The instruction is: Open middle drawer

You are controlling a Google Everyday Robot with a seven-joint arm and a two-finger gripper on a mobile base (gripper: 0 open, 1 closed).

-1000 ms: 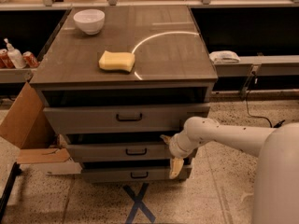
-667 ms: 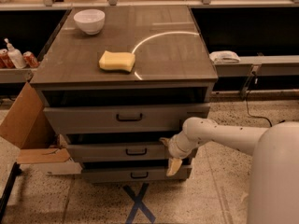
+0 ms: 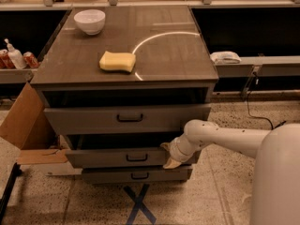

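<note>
The middle drawer (image 3: 108, 157) is a grey-brown front with a small black bar handle (image 3: 136, 158), set in a low cabinet between a taller top drawer (image 3: 89, 119) and a slimmer bottom drawer (image 3: 108, 176). It stands pulled out a little, with a dark gap above it. My gripper (image 3: 169, 155) on the white arm (image 3: 220, 137) is at the right end of the middle drawer front, right of the handle, touching its upper edge.
On the cabinet top (image 3: 168, 55) lie a yellow sponge (image 3: 117, 61) and a white bowl (image 3: 89, 21). A cardboard box (image 3: 26, 125) leans at the left of the cabinet. Bottles and cans (image 3: 14, 56) stand on a left shelf. A blue X (image 3: 139, 204) marks the floor.
The gripper has moved slightly down and begun to close at the middle drawer's right end. The drawer has come out a little further.
</note>
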